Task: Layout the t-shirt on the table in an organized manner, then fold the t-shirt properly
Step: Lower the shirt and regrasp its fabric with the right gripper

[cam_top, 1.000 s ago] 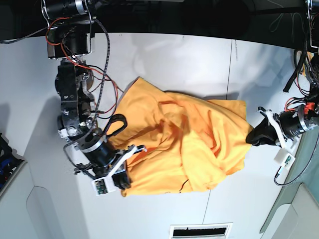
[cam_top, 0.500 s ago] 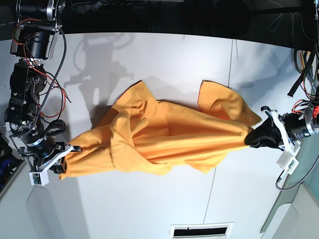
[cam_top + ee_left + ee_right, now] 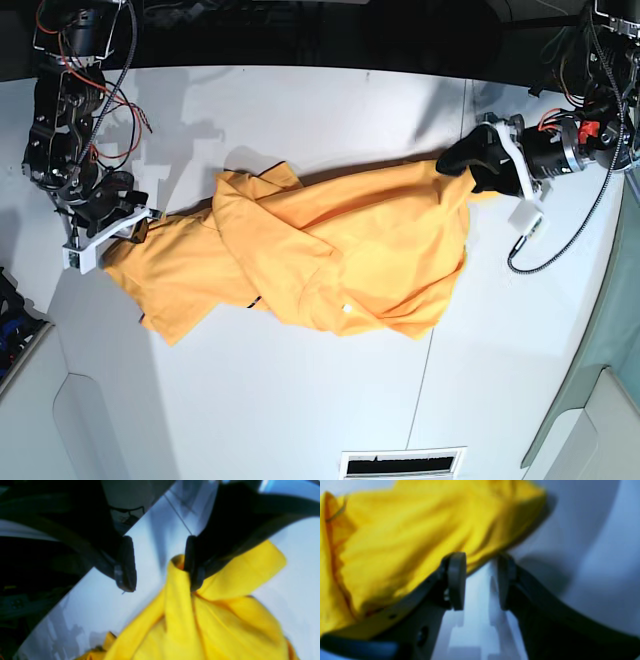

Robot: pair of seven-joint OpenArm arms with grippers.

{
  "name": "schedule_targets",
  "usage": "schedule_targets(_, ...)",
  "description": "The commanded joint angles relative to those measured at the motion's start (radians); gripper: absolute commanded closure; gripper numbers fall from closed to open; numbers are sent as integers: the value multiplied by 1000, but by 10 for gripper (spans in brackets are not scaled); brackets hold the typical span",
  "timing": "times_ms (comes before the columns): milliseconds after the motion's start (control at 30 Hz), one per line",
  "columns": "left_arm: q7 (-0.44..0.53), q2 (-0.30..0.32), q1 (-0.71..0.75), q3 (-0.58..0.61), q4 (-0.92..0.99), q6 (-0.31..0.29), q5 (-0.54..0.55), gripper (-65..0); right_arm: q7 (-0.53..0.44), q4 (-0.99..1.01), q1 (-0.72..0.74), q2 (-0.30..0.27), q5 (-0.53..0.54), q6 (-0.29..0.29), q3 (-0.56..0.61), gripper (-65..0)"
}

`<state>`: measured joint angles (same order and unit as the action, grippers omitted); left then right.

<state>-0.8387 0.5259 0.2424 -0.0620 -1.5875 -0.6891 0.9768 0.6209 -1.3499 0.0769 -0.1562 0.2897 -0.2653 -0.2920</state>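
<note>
So your t-shirt (image 3: 320, 260) is lying stretched out sideways across the middle of the white desk (image 3: 250, 400), still pretty rumpled, with big diagonal folds and one layer flopped over another. Going from the front edge of the desk, the closest bit of the shirt is its lower hem, which sags toward the vent slot (image 3: 402, 464) in the desk's front edge, but stays well apart from it. Further back, at the shirt's end on the base view's left, you've got the right gripper (image 3: 480, 580) just beside the fabric. In the right wrist view its jaws stand apart with bare desk showing between them, and the yellow cloth lies against the outside of one finger (image 3: 456, 580), not pinched. Furthest back, at the shirt's other end, sits the left gripper (image 3: 160, 565). Your left wrist view shows those jaws spread wide, with a bunched ridge of shirt touching the inner face of one finger (image 3: 193, 562) and clear of the other, so nothing's clamped there either. The thin dark seam (image 3: 462, 110) on the desk runs past that same end of the shirt.
</note>
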Motion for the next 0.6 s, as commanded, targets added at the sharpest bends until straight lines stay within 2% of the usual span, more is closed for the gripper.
schedule_targets(0,20,17,-14,-9,-15,-9,31,-333,-19,-20,13,-1,23,-25,-2,-215)
schedule_targets(133,17,21,-15,-10,-31,-9,74,-333,-19,-48,10,27,100,-118,-1,-215)
schedule_targets(233,18,21,-19,-11,-68,-9,69,-333,-19,-84,26,59,161,-211,2,-215)
schedule_targets(300,18,23,-28,-11,-82,-9,69,-333,-18,-85,49,84,158,-238,27,-237)
schedule_targets(433,18,23,-26,-11,-83,-9,70,-333,-39,-84,85,110,57,-256,171,-385)
schedule_targets(467,18,23,-26,-11,-83,-9,69,-333,-56,-84,91,109,19,-255,221,-407)
schedule_targets(567,20,23,-27,-11,-83,-9,66,-333,-87,-79,113,109,-95,-245,364,-413)
